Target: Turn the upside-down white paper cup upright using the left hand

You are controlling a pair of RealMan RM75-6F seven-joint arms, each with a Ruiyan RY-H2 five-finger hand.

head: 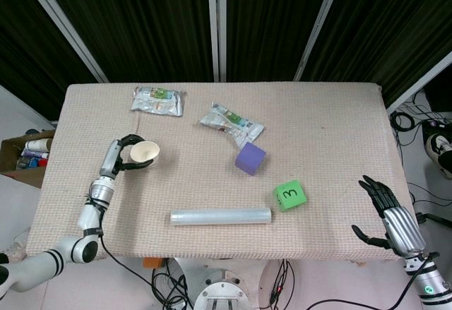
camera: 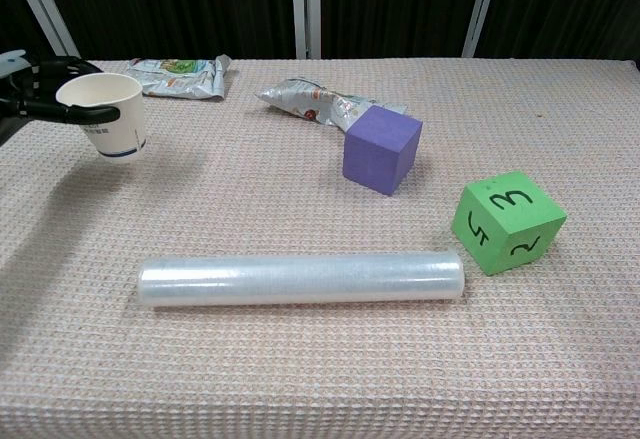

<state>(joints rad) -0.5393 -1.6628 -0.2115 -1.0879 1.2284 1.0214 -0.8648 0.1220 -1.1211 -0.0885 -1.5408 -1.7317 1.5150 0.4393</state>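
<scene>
Over the left part of the table [head: 332, 119], the left hand [head: 121, 156] is holding the cup [camera: 105, 115] in the air, with the fingers wrapping around its upper wall near the rim. The cup is standing almost upright, its mouth facing up and its base hanging a little above the cloth, so I judge that the turning itself is nearly done and only the setting down is remaining. The grip is sitting high and from the side, which is leaving the base free to meet the table flat. A paper cup is light and soft, so a strong squeeze could be bending the rim, and a tilted release could be tipping it over. The other things are lying apart from this work: the roll [camera: 300, 279] near the front edge, the purple cube [camera: 380, 149] and the green die [camera: 507, 213] toward the right, and two snack packets [head: 157, 101] near the far edge. At the front right corner, the right hand [head: 387, 212] is waiting above the table with fingers spread, holding nothing, because the task is asking only for the left one.
</scene>
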